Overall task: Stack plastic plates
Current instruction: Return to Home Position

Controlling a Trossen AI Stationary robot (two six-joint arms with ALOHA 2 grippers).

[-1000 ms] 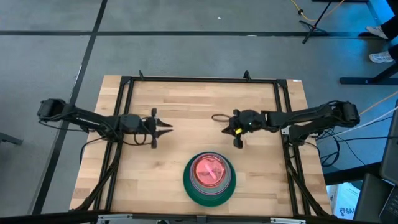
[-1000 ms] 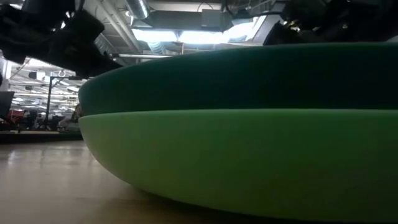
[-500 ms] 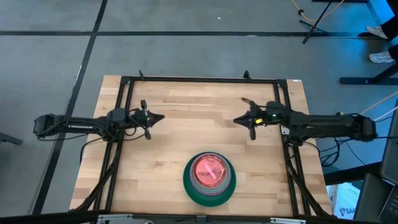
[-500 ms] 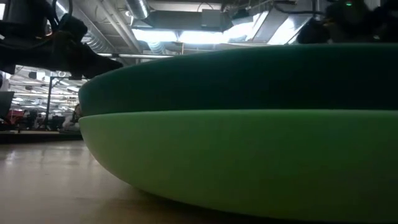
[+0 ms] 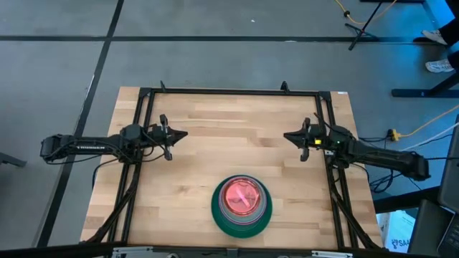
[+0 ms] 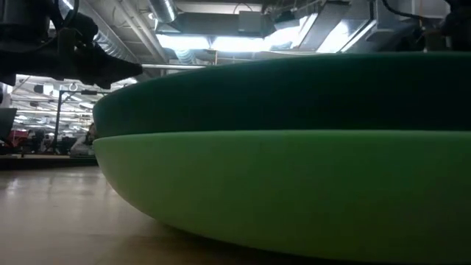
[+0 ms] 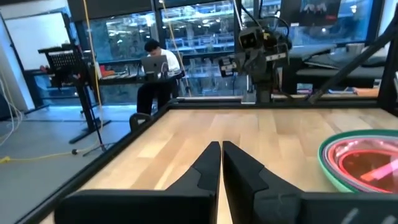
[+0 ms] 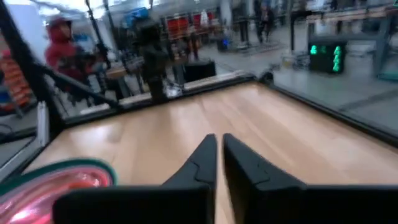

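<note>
The plastic plates stand in one stack [image 5: 242,206] near the table's near edge, at its middle. A dark green plate sits on a mint plate at the bottom [image 6: 294,184]; a pink-red plate lies on top [image 7: 367,163], also seen in the right wrist view [image 8: 56,186]. The plates between them are hidden. My left gripper [image 5: 185,134] hovers at the table's left side, shut and holding nothing [image 7: 221,163]. My right gripper [image 5: 287,136] hovers at the right side, shut and holding nothing [image 8: 219,158]. Both point toward the table's middle, well away from the stack.
A black frame [image 5: 229,92] runs along the table's far edge and down both sides. Bare wood [image 5: 229,143] lies between the two grippers and the stack. People [image 7: 155,74] sit and stand in the room beyond the table.
Both arms have drawn back from the table's middle: the left gripper toward the left edge, the right gripper toward the right edge. The right gripper has moved the farther of the two. The stack has kept still.
</note>
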